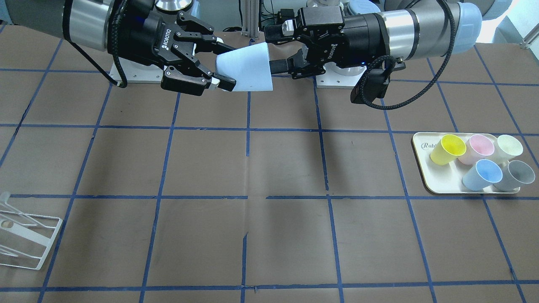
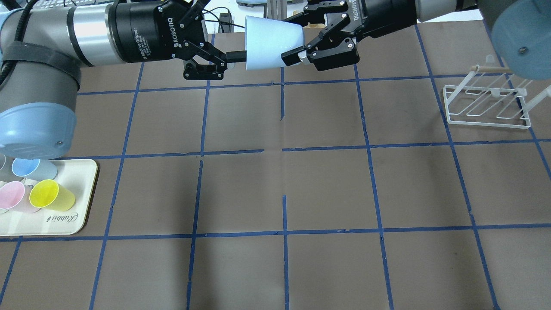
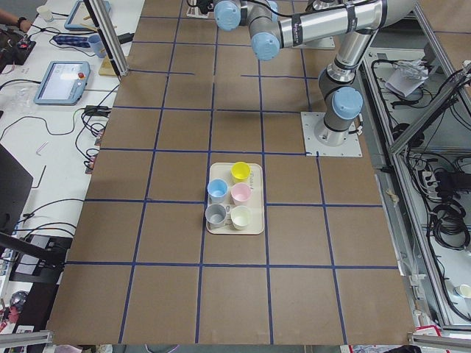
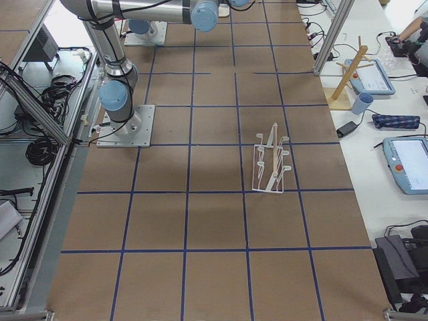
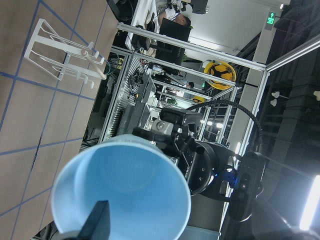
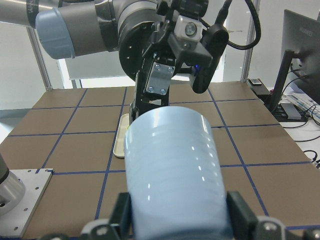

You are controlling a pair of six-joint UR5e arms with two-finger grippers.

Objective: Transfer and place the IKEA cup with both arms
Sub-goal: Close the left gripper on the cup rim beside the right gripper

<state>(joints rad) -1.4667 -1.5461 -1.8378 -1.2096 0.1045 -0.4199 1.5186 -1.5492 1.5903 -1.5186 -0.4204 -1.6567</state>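
The IKEA cup [image 1: 246, 69] [image 2: 269, 43], pale sky-blue, hangs on its side high over the table's far middle. Its narrow base sits between the fingers of my right gripper [image 1: 225, 63] [image 2: 295, 38] [image 6: 177, 215], which is shut on it. The wide mouth [image 5: 125, 190] faces my left gripper [image 1: 274, 50] [image 2: 236, 38]. That gripper stands open: one finger [image 2: 236, 55] [image 5: 97, 222] reaches inside the mouth, the other lies outside the rim. In the right wrist view the cup [image 6: 172, 170] fills the foreground, with the left gripper behind it.
A cream tray [image 1: 425, 176] [image 2: 86, 172] on my left side holds a yellow cup [image 1: 448, 149], a pink one, a pale one, a blue twin [image 1: 482, 174] and a grey cup [image 1: 516, 174]. A white wire rack [image 2: 486, 105] [image 1: 25, 240] stands on my right side.
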